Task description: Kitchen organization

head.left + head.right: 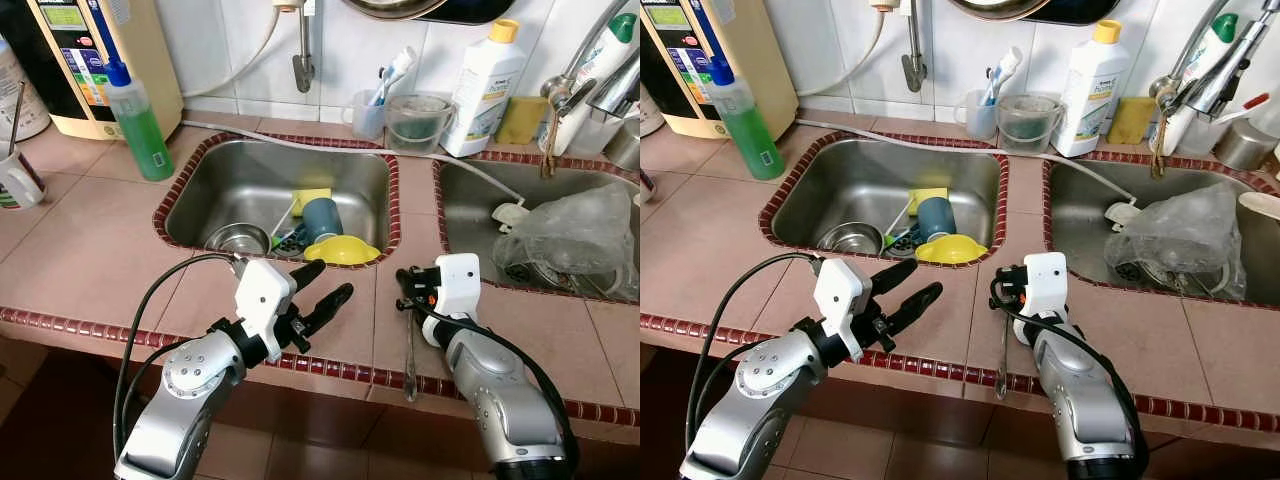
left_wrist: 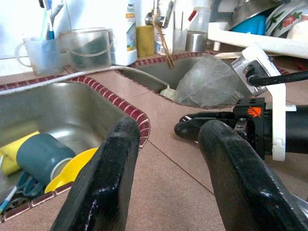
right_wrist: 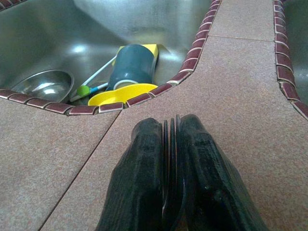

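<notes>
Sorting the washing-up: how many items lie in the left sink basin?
At least 5: steel bowl, blue cup, yellow bowl, yellow sponge, toothbrush. Others may be hidden beneath.

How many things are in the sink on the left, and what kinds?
Cup, dark teal, lying on its side: 1
Yellow bowl: 1
Steel bowl: 1
Yellow sponge: 1
Toothbrush with white handle: 1
Total: 5 that I can make out; a few small bits near the drain are too unclear to count.
</notes>
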Motion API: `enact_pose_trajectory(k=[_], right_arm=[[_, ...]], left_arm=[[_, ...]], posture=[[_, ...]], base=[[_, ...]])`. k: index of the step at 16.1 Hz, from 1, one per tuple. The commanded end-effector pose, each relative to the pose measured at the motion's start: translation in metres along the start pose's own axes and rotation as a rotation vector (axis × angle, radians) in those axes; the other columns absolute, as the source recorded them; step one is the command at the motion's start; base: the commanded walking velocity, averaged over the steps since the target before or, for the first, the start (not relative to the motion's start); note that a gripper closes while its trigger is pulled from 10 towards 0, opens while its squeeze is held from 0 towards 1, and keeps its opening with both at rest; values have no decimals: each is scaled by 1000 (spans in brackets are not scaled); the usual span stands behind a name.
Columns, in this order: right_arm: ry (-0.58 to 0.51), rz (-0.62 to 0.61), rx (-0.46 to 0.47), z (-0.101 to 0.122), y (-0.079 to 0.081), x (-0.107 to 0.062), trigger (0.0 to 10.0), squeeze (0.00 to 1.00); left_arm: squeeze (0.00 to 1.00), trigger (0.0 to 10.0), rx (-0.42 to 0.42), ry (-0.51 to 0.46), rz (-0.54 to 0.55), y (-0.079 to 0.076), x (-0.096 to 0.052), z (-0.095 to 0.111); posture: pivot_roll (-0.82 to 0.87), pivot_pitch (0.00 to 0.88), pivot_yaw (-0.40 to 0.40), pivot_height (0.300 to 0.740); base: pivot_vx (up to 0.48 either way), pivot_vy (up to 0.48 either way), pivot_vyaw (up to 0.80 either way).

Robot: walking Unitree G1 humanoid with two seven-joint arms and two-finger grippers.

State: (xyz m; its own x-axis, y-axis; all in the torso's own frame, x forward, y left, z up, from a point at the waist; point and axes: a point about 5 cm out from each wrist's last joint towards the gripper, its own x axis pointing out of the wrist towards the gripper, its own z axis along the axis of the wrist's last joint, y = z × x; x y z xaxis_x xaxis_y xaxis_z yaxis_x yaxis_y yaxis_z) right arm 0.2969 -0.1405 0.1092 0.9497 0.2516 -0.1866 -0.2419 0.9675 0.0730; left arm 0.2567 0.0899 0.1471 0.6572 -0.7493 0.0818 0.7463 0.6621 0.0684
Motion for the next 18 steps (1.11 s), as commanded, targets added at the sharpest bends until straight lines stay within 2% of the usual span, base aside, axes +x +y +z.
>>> enact_pose_trajectory(k=[1,5,6,10,12,16,17,18], right_arm=[[138,-24,24,-30,-3,-5,0,0],[114,-17,42,-27,-3,-5,0,0],[64,-23,58,-19,-5,-4,0,0],[7,-24,91,-6,-8,-2,0,0],[-75,-20,131,14,-14,2,0,0],[-164,-32,108,40,-22,7,0,0],[-218,-44,108,55,-26,8,0,0],[-233,-46,105,58,-27,9,0,0]], left_arm=[[0,10000,9,-7,-15,-1,1,3],[0,10000,8,-7,-14,0,1,3],[0,10000,8,-7,-12,0,1,3],[0,10000,3,-9,-4,1,2,3],[0,10000,1,-12,2,2,3,3],[0,10000,2,-16,5,2,5,4],[0,10000,-15,-30,19,4,7,6],[0,10000,-28,-36,25,5,7,7]], posture=[[-15,106,19,740],[-16,106,19,740],[-17,109,19,740],[-17,112,15,740],[-17,110,15,740],[-18,105,15,740],[-18,105,14,740],[-20,103,15,740]], base=[[0,0,0],[0,0,0],[0,0,0],[0,0,0],[0,0,0],[0,0,0],[0,0,0],[0,0,0]])
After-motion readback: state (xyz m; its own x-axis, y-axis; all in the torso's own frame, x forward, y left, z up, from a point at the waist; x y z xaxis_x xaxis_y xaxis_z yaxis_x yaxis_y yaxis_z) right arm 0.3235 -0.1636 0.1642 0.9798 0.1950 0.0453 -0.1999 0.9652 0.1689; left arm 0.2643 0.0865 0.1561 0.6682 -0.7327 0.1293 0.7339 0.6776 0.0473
